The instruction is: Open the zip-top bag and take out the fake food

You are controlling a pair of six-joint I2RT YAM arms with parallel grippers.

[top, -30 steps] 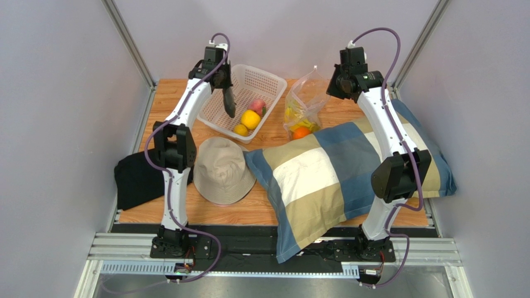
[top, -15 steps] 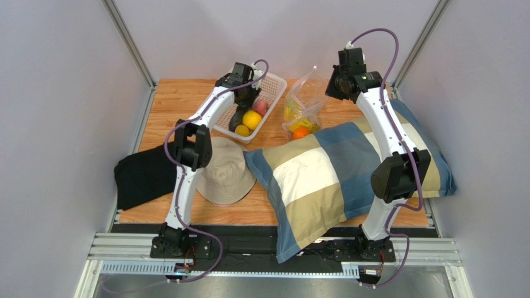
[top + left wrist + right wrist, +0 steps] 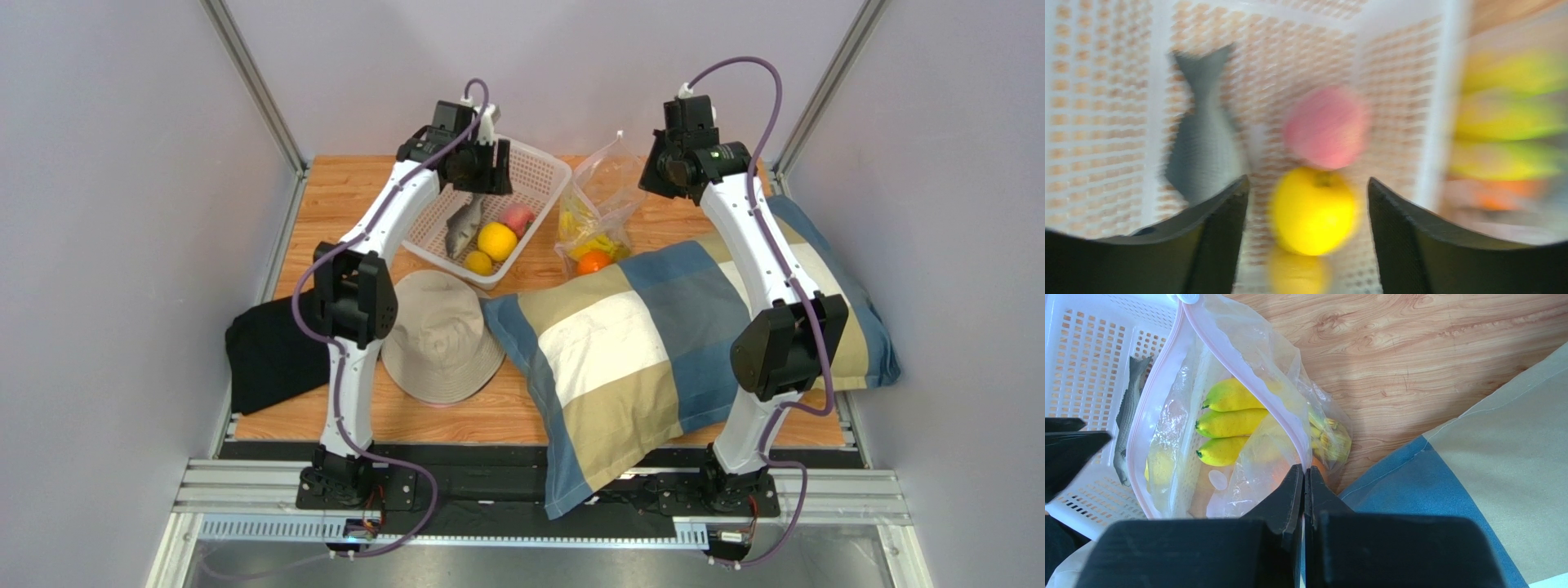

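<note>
From above, the left claw [image 3: 478, 186] hangs over the white basket [image 3: 540, 162] at upper centre, where the grey fish [image 3: 464, 227], yellow fruits [image 3: 497, 239] and a pink fruit [image 3: 518, 218] lie. Just right of the basket the zip-top bag [image 3: 601, 184] stands on the worktop [image 3: 356, 184], an orange [image 3: 594, 261] low inside it, touching the pillow [image 3: 638, 343]. The blurred left wrist view shows the left claw [image 3: 1308, 184] spread wide above fish and fruits. In the right wrist view the right claw [image 3: 1303, 471] is pressed together at lower centre, pinching the bag's plastic by its zip strip; the banana bunch [image 3: 1229, 425] lies inside, centre left.
</note>
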